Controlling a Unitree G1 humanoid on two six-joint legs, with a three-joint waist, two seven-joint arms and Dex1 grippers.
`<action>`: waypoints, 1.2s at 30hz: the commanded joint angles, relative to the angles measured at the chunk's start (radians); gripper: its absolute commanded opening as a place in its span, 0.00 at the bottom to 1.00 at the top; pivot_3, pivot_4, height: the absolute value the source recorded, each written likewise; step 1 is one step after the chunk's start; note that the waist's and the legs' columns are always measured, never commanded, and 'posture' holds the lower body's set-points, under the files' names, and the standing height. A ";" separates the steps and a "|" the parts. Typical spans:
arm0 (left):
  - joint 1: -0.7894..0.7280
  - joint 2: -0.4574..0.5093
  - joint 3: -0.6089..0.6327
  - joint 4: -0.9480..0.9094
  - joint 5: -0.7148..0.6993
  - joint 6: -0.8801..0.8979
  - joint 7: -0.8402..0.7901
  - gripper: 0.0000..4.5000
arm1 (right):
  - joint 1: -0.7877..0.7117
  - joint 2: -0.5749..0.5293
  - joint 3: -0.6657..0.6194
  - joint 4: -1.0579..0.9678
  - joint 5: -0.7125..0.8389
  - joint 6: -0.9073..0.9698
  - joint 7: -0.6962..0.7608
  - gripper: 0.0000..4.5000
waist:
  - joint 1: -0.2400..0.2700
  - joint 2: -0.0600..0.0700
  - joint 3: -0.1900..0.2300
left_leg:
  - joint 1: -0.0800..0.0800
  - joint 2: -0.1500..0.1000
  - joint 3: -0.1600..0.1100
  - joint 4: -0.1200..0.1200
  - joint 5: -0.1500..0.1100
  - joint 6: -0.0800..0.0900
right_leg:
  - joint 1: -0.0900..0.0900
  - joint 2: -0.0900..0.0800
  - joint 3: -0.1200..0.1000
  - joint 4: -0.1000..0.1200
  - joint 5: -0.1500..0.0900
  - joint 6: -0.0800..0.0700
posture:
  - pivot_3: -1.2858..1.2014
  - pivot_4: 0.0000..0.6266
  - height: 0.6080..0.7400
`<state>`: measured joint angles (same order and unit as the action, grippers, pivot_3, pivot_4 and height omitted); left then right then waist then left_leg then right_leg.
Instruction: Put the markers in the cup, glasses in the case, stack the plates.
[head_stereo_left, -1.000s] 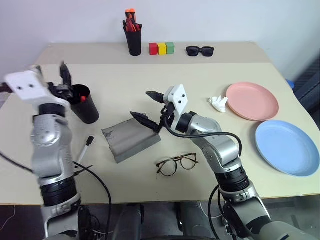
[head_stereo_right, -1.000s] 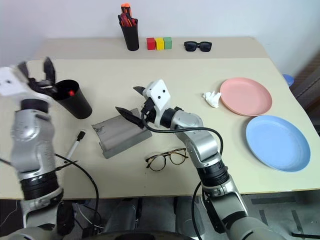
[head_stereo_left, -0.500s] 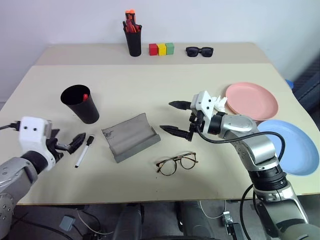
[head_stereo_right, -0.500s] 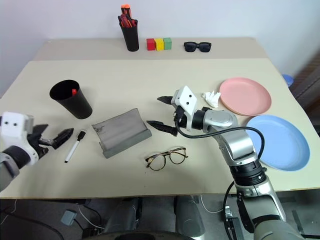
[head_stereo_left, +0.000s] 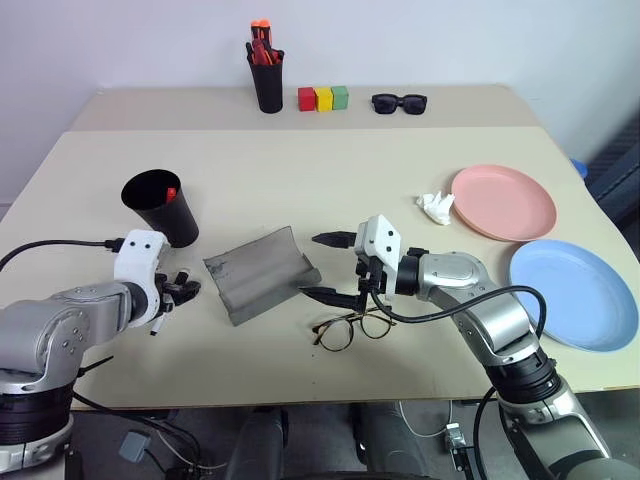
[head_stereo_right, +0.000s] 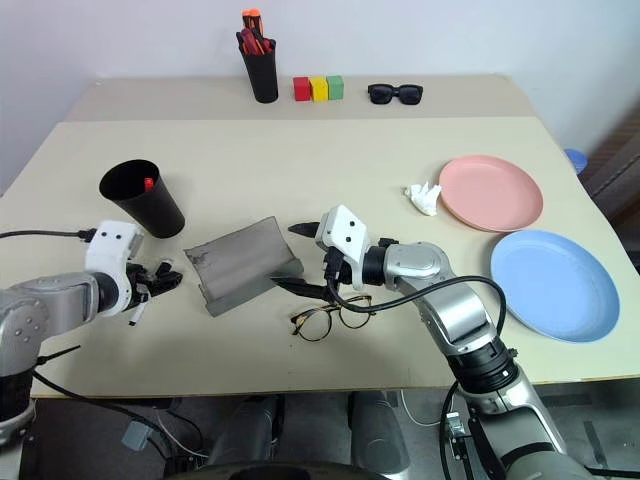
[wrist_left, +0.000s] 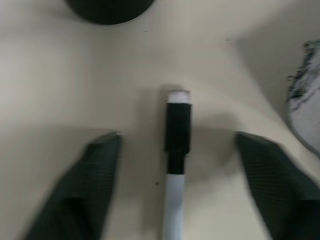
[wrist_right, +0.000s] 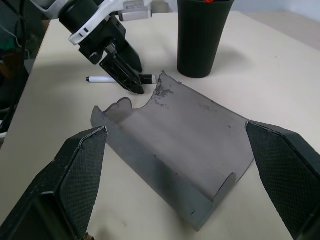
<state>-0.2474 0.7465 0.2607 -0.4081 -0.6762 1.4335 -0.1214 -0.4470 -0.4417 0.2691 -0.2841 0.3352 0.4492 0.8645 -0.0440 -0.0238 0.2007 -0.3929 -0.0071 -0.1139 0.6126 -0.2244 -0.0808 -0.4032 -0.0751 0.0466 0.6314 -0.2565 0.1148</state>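
Near the table's (head_stereo_left: 300, 380) front edge lie the glasses (head_stereo_left: 352, 328), the spread right hand (head_stereo_left: 330, 268) just above them. Toward the left edge, the left hand (wrist_left: 177, 165) straddles the white marker (wrist_left: 176, 150), fingers apart. Behind sit the open case (head_stereo_left: 262, 272), cup (head_stereo_left: 162, 208), and both plates (head_stereo_left: 503, 202) by the right edge.

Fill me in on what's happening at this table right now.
A two-armed robot is tidying a beige table. Its left gripper is open astride the white-bodied marker with the black cap, which lies flat beside the wide black plastic cup holding a red-capped marker. The right gripper hangs open above the thin round-lensed glasses, beside the open grey case. The salmon pink plate and light blue plate lie unstacked.
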 joint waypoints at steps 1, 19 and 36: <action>0.003 0.013 -0.012 0.032 0.052 0.019 -0.005 0.36 | 0.002 0.011 0.002 -0.056 0.002 -0.002 -0.012 1.00 | 0.000 0.000 0.000 | 0.000 0.000 0.000 0.000 0.000 0.000 | 0.000 0.000 0.000 0.000 0.000 0.000 | 0.52 0.24 1.00; 0.076 -0.100 0.265 -0.300 -0.105 -0.517 -0.273 0.01 | -0.048 0.046 0.018 0.008 -0.009 -0.031 0.018 1.00 | 0.012 0.000 0.000 | -0.003 -0.001 0.001 0.001 0.000 0.000 | -0.001 -0.002 0.000 -0.002 0.000 -0.001 | 0.52 0.24 1.00; -0.265 -0.240 0.112 0.219 0.470 -1.134 0.104 0.01 | -0.106 0.189 0.023 0.053 -0.038 -0.066 -0.083 1.00 | 0.005 -0.001 0.000 | -0.004 -0.001 0.000 0.000 0.000 0.000 | -0.002 -0.001 0.000 -0.001 0.003 0.005 | 0.52 0.24 1.00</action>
<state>-0.5067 0.5097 0.3674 -0.2001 -0.2282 0.3686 -0.0284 -0.5356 -0.2589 0.2928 -0.2077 0.2965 0.4008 0.7864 -0.0388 -0.0246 0.2005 -0.3968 -0.0079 -0.1136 0.6130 -0.2243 -0.0809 -0.4054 -0.0760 0.0464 0.6303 -0.2532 0.1205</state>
